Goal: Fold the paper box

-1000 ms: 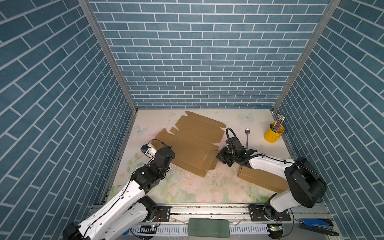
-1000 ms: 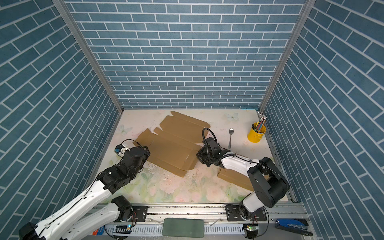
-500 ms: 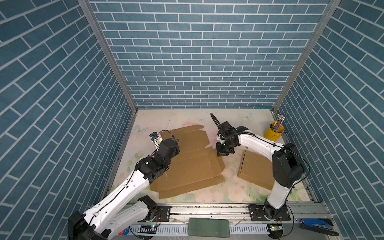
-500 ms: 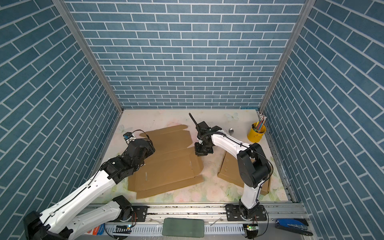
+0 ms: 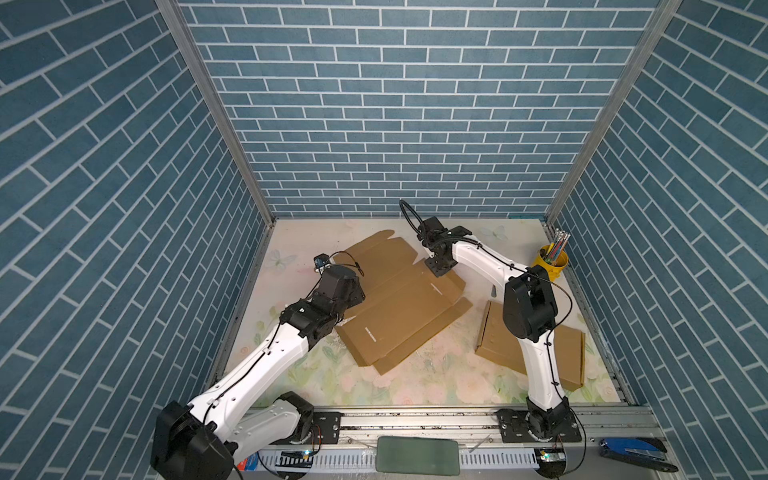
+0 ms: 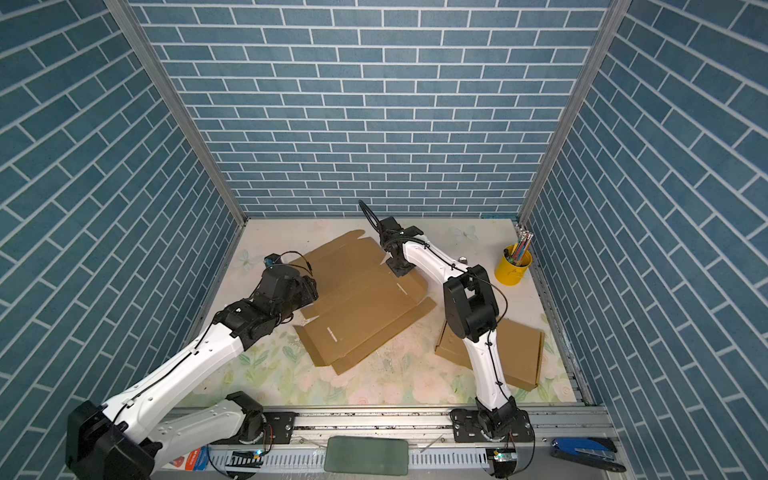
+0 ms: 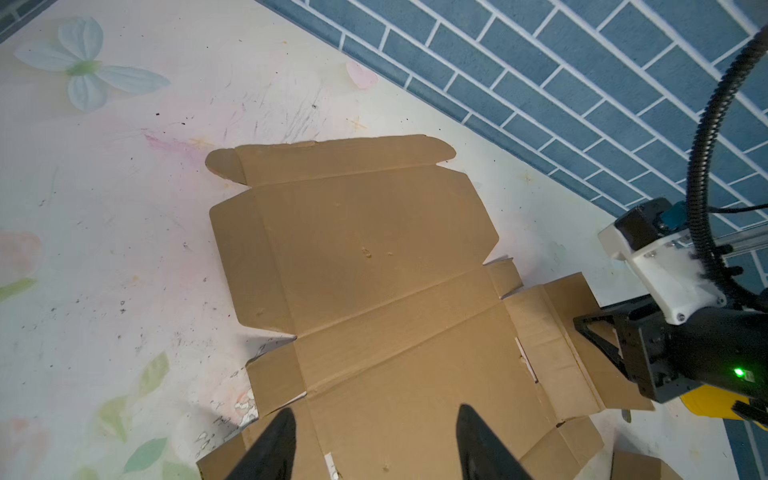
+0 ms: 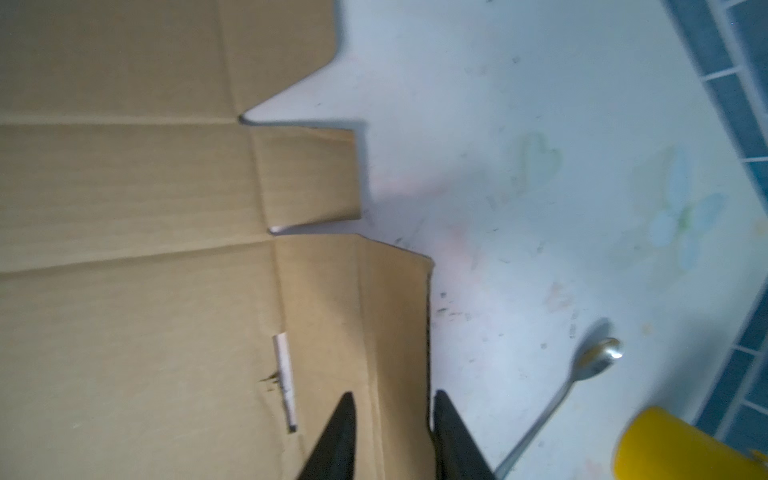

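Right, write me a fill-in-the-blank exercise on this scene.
The unfolded cardboard box lies ____ on the table.
The cup holding pencils is ____.
The left gripper, over that box, has its jaws ____.
Between that box and the cup lies a metal ____.
Missing: flat; yellow; open; spoon.
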